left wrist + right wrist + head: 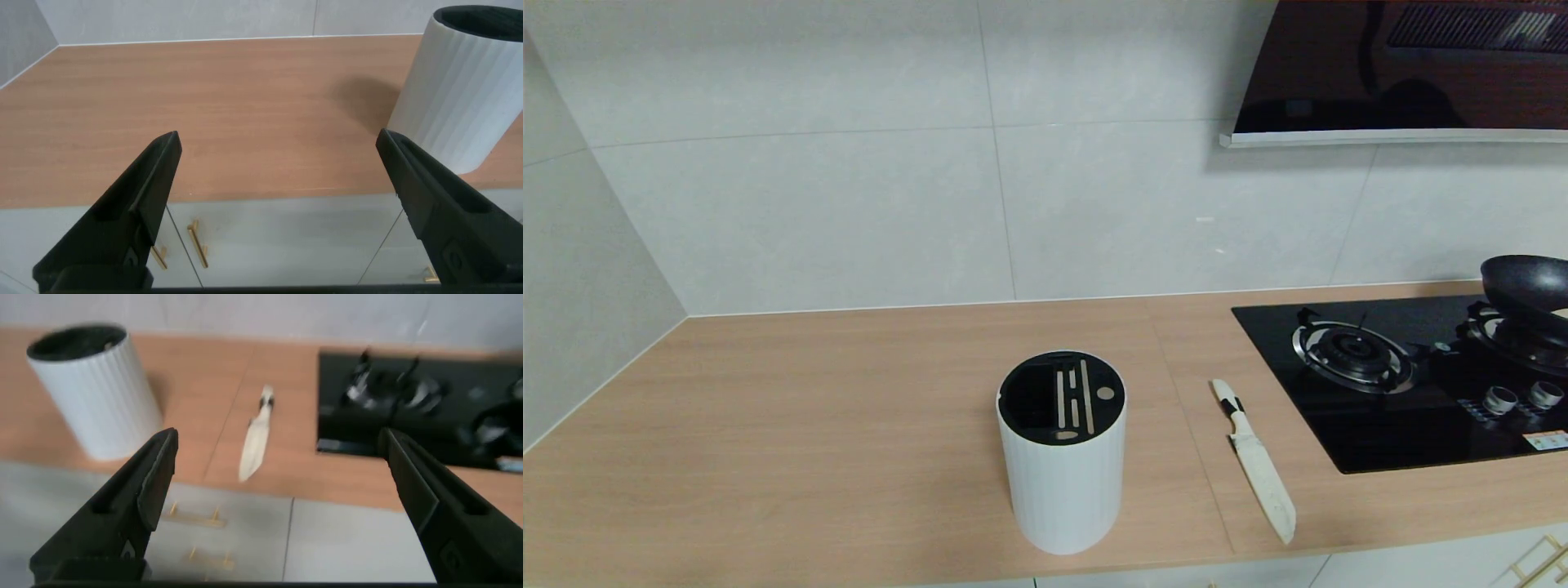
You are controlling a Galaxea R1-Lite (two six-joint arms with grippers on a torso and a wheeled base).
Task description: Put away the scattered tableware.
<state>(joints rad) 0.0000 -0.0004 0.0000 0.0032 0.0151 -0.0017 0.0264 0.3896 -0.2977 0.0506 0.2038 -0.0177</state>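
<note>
Now on tabletop [849, 425]: knife [1255, 461] lies flat between knife block [1063, 482] and stove [1380, 408].
Left gripper [276, 143]: spread wide near tabletop's front edge.
Right gripper [278, 437]: spread wide, facing the knife.

Home kitchen: gas hob [1380, 441]; range hood [1405, 73]; tiled wall [849, 163]; wooden countertop [809, 425]

White ribbed knife holder [1063, 482] with black top; cream knife [1255, 460] with black band; light wood-grain counter [809, 425]; black hob [1405, 429].

White knife [1255, 459] lies flat right of upright white holder [1063, 464].
</note>
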